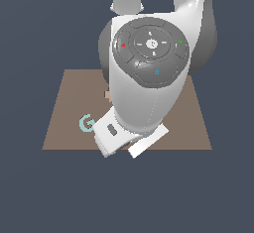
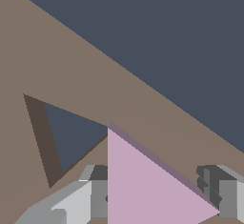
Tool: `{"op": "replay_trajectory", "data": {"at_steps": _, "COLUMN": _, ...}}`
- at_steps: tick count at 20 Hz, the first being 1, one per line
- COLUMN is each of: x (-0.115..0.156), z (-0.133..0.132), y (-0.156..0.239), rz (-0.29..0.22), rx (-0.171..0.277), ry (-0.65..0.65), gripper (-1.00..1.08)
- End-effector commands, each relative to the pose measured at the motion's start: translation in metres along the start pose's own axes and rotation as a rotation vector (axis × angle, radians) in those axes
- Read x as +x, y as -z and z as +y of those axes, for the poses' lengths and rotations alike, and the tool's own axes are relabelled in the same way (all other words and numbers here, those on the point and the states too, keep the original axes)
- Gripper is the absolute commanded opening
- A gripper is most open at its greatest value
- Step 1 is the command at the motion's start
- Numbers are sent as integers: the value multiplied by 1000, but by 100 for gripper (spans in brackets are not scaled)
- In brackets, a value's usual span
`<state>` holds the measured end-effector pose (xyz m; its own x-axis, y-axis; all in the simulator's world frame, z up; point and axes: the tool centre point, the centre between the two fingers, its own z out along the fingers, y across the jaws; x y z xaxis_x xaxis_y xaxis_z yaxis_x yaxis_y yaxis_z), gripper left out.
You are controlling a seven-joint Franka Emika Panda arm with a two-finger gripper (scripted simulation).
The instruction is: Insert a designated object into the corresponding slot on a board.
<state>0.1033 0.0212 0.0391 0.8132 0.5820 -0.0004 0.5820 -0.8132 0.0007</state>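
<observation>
Pink-lilac triangle piece [image 2: 147, 189] fills the lower centre of the wrist view, seen between the two grey fingers [image 2: 95, 197] of the hand [image 2: 157, 199], which appear pressed against its sides and so pinch it; actual contact on the far finger is hard to confirm. Just beyond the piece, toward the left of the wrist frame, lies the triangular slot [image 2: 71, 137], a dark navy recess with a brown inner wall, cut into the brown board [image 2: 57, 56]. One corner of the piece overlaps the slot's edge in this picture, so the piece seems to sit beside the recess rather than over it; its height above the board cannot be told. In the exterior view the arm's large white wrist housing [image 1: 149, 78] hides the piece, the slot and the fingertips; only the board's margins, a teal letter G [image 1: 87, 123] at the lower left of the board and a small tan shape [image 1: 107, 94] near the frame's centre remain visible. Judged from these views, the step in hand is alignment before insertion: the piece should be shifted toward the recess and rotated until its three edges run parallel to the slot's walls, then lowered straight, with the grip released only once the piece is seated flat, since a skewed corner is likely to catch on the rim.
</observation>
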Motion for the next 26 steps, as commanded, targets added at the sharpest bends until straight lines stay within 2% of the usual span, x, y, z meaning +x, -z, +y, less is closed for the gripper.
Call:
{"op": "replay_trajectory", "data": {"at_steps": 1, "x": 10, "z": -15, "y": 1, "rz": 0, "rx": 0, "ry": 83, "gripper": -100}}
{"op": "replay_trajectory", "data": {"at_steps": 10, "x": 25, "z": -50, "y": 2, "rz": 0, "rx": 0, "ry": 254, "gripper": -100}}
{"op": "replay_trajectory", "data": {"at_steps": 21, "x": 25, "z": -54, "y": -8, "rz": -1, "rx": 1, "ry": 271, "gripper": -100}}
{"op": "replay_trajectory", "data": {"at_steps": 22, "x": 25, "z": -54, "y": -8, "rz": -1, "rx": 1, "ry": 271, "gripper": 100}}
{"op": "replay_trajectory", "data": {"at_steps": 26, "x": 25, "z": -54, "y": -8, "rz": -1, "rx": 1, "ry": 271, "gripper": 100}}
